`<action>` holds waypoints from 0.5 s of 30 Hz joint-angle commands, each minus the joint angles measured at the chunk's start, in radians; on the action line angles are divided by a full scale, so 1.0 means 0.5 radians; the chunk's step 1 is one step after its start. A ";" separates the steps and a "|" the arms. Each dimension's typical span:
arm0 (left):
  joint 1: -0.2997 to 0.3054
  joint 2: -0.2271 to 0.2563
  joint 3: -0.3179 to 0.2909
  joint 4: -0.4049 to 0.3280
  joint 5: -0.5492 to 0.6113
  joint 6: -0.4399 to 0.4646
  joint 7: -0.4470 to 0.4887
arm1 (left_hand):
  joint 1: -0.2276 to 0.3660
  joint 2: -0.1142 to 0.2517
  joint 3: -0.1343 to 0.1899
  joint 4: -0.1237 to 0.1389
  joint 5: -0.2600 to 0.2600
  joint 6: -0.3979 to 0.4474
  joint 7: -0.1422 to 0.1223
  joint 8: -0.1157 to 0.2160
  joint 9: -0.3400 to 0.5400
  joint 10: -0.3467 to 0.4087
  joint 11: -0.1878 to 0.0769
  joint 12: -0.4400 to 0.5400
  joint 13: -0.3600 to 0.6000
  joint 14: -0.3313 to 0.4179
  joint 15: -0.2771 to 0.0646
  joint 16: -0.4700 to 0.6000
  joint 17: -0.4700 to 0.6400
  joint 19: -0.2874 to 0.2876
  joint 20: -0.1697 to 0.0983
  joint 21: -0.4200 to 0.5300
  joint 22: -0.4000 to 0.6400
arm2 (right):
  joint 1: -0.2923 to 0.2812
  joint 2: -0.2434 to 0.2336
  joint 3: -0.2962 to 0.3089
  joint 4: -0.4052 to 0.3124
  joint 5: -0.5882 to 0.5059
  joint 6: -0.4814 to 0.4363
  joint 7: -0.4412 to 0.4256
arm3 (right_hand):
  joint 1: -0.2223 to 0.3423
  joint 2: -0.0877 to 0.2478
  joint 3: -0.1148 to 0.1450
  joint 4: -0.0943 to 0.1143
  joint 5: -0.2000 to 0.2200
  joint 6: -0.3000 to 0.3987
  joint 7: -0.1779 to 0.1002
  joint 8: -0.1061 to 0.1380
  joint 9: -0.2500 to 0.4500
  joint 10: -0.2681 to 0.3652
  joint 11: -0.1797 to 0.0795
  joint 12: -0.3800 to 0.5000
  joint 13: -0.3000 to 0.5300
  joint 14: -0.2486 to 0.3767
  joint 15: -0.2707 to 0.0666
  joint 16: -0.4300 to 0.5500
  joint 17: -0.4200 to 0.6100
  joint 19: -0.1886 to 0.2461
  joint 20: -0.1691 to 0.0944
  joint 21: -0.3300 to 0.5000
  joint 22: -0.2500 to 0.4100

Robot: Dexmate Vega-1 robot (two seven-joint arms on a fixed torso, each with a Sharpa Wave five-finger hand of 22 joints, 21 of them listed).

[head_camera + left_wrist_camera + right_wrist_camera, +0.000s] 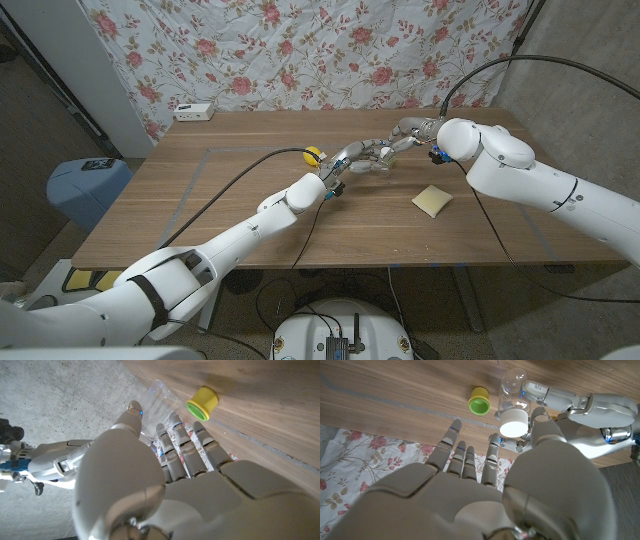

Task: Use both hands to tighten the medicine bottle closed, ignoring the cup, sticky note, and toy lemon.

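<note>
The medicine bottle (383, 161) is clear with a white cap (514, 424) and hangs over the middle of the table between both hands. My left hand (352, 160) grips its clear body (156, 400) between thumb and fingers; the same hand (555, 396) shows in the right wrist view. My right hand (400, 138) comes in from the right side. Its thumb and one finger flank the cap but have not yet closed on it, while the other fingers (462, 457) stay spread.
A yellow cup (313, 154) lies on its side just left of the hands, its green inside (479, 405) showing. A pale yellow sticky note (432, 200) lies nearer the front right. A white box (193, 111) sits at the far left corner.
</note>
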 commanded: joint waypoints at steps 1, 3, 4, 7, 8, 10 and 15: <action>-0.006 -0.007 0.004 0.010 0.000 0.001 0.001 | 0.005 0.013 0.020 -0.003 0.014 -0.007 -0.017 -0.005 0.005 0.059 -0.040 0.006 0.008 0.016 -0.142 0.012 0.004 -0.004 -0.001 -0.002 0.005 | 0.052 0.000 -0.059 0.016 -0.069 -0.012 0.057 | 0.033 -0.004 0.020 0.002 -0.002 0.025 -0.018 0.013 0.004 0.007 -0.008 0.015 0.009 0.010 -0.008 0.018 0.006 0.028 -0.003 0.013 0.000; -0.007 -0.007 0.005 0.011 0.000 0.002 -0.001 | 0.004 0.013 0.021 -0.003 0.014 -0.006 -0.017 -0.004 0.005 0.062 -0.039 0.007 0.008 0.016 -0.141 0.012 0.004 -0.005 -0.001 -0.002 0.005 | 0.051 0.002 -0.059 0.018 -0.076 -0.009 0.059 | 0.049 -0.005 0.026 0.003 -0.001 0.040 -0.032 0.018 0.003 0.008 -0.011 0.017 0.009 0.012 -0.006 0.020 0.006 0.030 -0.012 0.013 0.000; -0.007 -0.010 0.005 0.012 -0.001 0.003 0.000 | 0.004 0.013 0.021 -0.003 0.014 -0.006 -0.016 -0.004 0.005 0.061 -0.040 0.007 0.008 0.016 -0.142 0.012 0.004 -0.005 -0.002 -0.002 0.005 | 0.054 0.005 -0.065 0.021 -0.088 -0.014 0.060 | 0.053 -0.005 0.028 0.003 -0.001 0.046 -0.036 0.020 0.003 0.009 -0.012 0.018 0.009 0.013 -0.006 0.021 0.006 0.030 -0.013 0.012 0.000; -0.011 -0.012 0.006 0.017 -0.003 0.001 -0.003 | 0.002 0.013 0.023 -0.003 0.014 -0.006 -0.019 -0.004 0.005 0.063 -0.040 0.007 0.008 0.017 -0.143 0.012 0.004 -0.005 -0.003 -0.002 0.005 | 0.055 0.013 -0.070 0.028 -0.105 -0.018 0.062 | 0.069 -0.007 0.035 0.007 0.001 0.074 -0.054 0.029 0.003 0.014 -0.015 0.021 0.009 0.020 -0.005 0.024 0.007 0.035 -0.020 0.013 0.000; -0.012 -0.013 0.007 0.019 -0.004 0.001 -0.005 | 0.002 0.012 0.024 -0.003 0.014 -0.007 -0.018 -0.005 0.005 0.064 -0.039 0.008 0.008 0.017 -0.143 0.012 0.004 -0.006 -0.002 -0.002 0.005 | 0.053 0.016 -0.067 0.032 -0.105 -0.016 0.059 | 0.073 -0.007 0.037 0.009 0.001 0.088 -0.058 0.035 0.003 0.015 -0.015 0.021 0.009 0.021 -0.006 0.025 0.008 0.036 -0.022 0.013 0.000; -0.014 -0.013 0.008 0.020 -0.003 0.003 -0.006 | 0.000 0.012 0.024 -0.003 0.014 -0.007 -0.018 -0.005 0.005 0.064 -0.039 0.007 0.008 0.016 -0.142 0.012 0.004 -0.005 -0.002 -0.002 0.005 | 0.053 0.019 -0.069 0.038 -0.115 -0.012 0.057 | 0.076 -0.008 0.039 0.011 0.001 0.096 -0.060 0.037 0.003 0.024 -0.014 0.025 0.009 0.028 -0.007 0.028 0.008 0.038 -0.023 0.013 0.000; -0.019 -0.014 0.009 0.023 -0.004 0.009 -0.011 | -0.003 0.011 0.027 -0.002 0.014 -0.006 -0.019 -0.004 0.005 0.063 -0.037 0.007 0.008 0.017 -0.142 0.012 0.004 -0.006 -0.003 -0.002 0.005 | 0.047 0.027 -0.063 0.046 -0.124 -0.008 0.052 | 0.079 -0.006 0.045 0.025 0.001 0.145 -0.067 0.055 0.003 0.036 -0.017 0.030 0.010 0.039 -0.012 0.034 0.012 0.040 -0.029 0.012 0.000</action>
